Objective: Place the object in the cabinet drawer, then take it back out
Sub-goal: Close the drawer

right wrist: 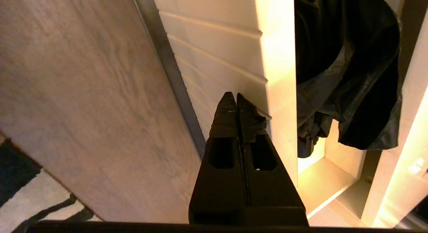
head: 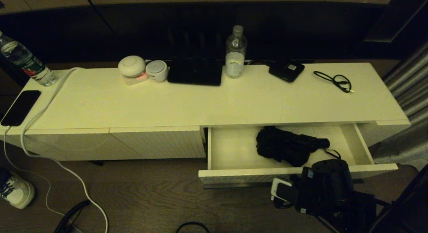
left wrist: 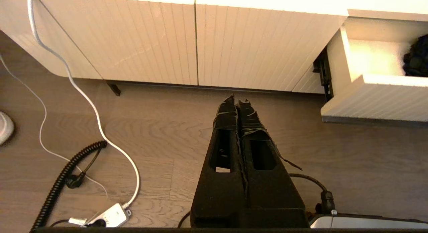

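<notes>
Fingers (right wrist: 230, 109) together (right gripper (right wrist: 236, 101)), at drawer front (right wrist: 217, 59)

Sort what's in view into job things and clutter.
Job things: black fabric bundle, lying in the open drawer; right gripper, shut, at the drawer front; left gripper, shut, parked above the floor.

Clutter: water bottle, black box, looped cable, phone, white chargers.

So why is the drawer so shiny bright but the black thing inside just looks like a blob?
Right wrist view: the cabinet drawer edge glares to near-white, while the object shows only faint folds. Head view: dim yellowish light, and the object is too dark for detail.
</notes>
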Controlling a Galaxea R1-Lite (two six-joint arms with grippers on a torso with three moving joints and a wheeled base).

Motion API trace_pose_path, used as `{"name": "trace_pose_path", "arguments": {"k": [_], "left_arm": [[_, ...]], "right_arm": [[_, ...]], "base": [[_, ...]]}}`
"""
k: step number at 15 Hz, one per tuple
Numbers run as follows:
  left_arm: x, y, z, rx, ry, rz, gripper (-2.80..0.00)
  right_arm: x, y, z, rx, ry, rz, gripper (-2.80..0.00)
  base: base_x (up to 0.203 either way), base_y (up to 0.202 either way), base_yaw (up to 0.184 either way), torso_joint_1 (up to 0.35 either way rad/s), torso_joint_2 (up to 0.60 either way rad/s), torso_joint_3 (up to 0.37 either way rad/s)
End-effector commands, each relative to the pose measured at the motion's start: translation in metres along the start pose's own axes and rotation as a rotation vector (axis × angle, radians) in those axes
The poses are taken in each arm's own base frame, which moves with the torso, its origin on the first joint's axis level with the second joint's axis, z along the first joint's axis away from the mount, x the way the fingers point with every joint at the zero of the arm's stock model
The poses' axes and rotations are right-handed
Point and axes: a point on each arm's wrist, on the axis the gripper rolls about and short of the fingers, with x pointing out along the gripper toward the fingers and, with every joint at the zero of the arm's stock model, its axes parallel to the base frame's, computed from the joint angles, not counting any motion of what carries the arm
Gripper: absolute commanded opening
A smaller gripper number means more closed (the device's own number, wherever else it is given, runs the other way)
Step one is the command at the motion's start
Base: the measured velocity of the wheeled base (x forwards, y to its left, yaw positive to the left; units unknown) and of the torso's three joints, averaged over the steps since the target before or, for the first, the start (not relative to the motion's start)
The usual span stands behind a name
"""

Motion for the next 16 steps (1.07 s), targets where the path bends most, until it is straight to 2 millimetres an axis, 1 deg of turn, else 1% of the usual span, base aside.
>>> {"name": "trace_pose_path", "arguments": {"k": [1,7,11,15,16], "left_arm": [[0.0,0.0,0.0,-0.001,-0.002,0.001,-2.8],[0.0,0.0,0.0,-0.001,-0.002,0.001,-2.8],[0.0,0.0,0.0,-0.001,-0.002,0.001,-2.8],[0.0,0.0,0.0,-0.001,-0.002,0.001,-2.8],[0.0,0.0,0.0,-0.001,-0.002,0.001,-2.8]], "right_arm": [[0.005,0.001,0.001,0.0,0.01,-0.026,-2.8],[0.014,-0.01,0.014,0.044,-0.034,-0.102,-2.8],[0.012,-0.011,0.013,0.06,-0.05,-0.127,-2.8],[0.019,-0.013,0.016,0.095,-0.067,-0.157,-2.8],[0.022,-0.013,0.013,0.097,-0.056,-0.157,-2.8]], "base": [[0.0,0.0,0.0,0.0,0.0,0.0],[0.0,0.0,0.0,0.0,0.0,0.0],[0.0,0.0,0.0,0.0,0.0,0.0],[0.0,0.0,0.0,0.0,0.0,0.0],[0.0,0.0,0.0,0.0,0.0,0.0]]}}
